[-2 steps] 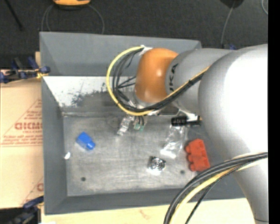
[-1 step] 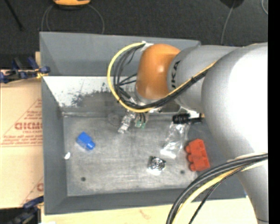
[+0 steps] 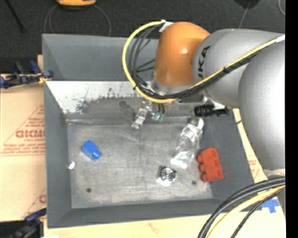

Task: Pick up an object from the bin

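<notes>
We find the tool [image 3: 140, 117] low against the back wall of the bin [image 3: 89, 95], over bare floor; we cannot tell whether it is released or clenched. Open floor lies forward and view-left of it. Nearest, forward and view-right, lies a crumpled clear plastic piece [image 3: 186, 143]. Beyond that are a small round metal part [image 3: 166, 174] and a red studded block [image 3: 210, 164] near the right wall. Forward-left, a blue block [image 3: 91, 150] lies well apart from everything.

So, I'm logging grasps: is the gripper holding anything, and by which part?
No hold is visible: the gripper hangs near the back wall; the blue block, red brick and clear plastic piece lie apart from it.
</notes>
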Available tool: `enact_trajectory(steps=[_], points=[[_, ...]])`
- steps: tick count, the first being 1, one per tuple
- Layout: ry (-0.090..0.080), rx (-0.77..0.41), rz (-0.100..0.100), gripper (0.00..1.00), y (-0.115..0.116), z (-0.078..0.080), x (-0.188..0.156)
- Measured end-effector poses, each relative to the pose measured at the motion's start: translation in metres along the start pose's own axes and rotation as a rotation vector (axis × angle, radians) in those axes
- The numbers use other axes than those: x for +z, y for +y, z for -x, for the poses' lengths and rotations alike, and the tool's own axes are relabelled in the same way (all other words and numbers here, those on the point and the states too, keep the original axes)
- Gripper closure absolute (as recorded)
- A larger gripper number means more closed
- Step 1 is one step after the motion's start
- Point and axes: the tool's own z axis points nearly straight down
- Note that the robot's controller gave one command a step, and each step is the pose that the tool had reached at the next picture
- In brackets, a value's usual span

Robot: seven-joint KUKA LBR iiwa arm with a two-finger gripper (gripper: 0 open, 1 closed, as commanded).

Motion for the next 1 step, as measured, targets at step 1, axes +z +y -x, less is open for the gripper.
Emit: enact_trajectory(steps=[1], points=[[0.004,-0.002,-0.002,1.0,0.0006,0.0018,-0.0194]])
